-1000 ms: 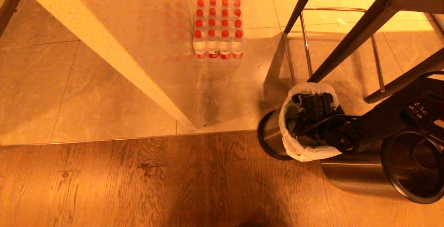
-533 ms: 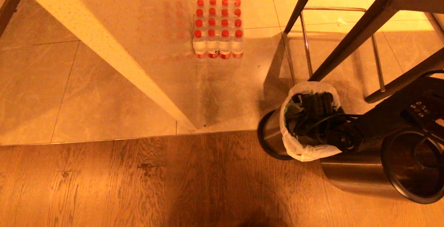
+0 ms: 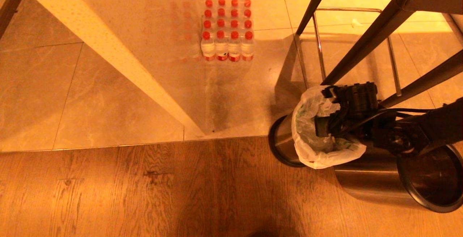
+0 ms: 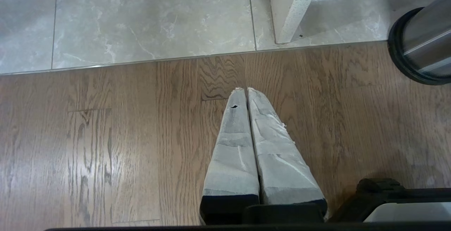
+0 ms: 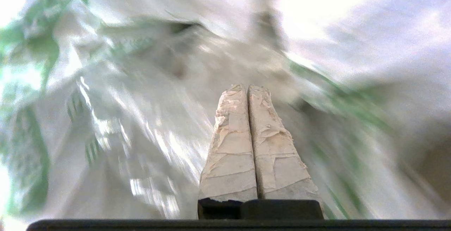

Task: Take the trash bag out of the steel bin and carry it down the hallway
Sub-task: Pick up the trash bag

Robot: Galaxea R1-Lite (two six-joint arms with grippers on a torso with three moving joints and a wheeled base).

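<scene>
At steel bin (image 3: 285, 143) mouth | right end effector (image 5: 247, 89) pinched together inside trash bag (image 3: 318, 153)

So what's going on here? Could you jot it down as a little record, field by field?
Working arm: right gripper, inside the mouth of the trash bag
Its fingers: pressed together; whether they pinch plastic cannot be told
Bag: white with green print, lining the steel bin
Idle arm: left gripper over the wood floor, fingers together, empty
Nearby: second steel bin, pack of red-capped water bottles, bar stool
</scene>
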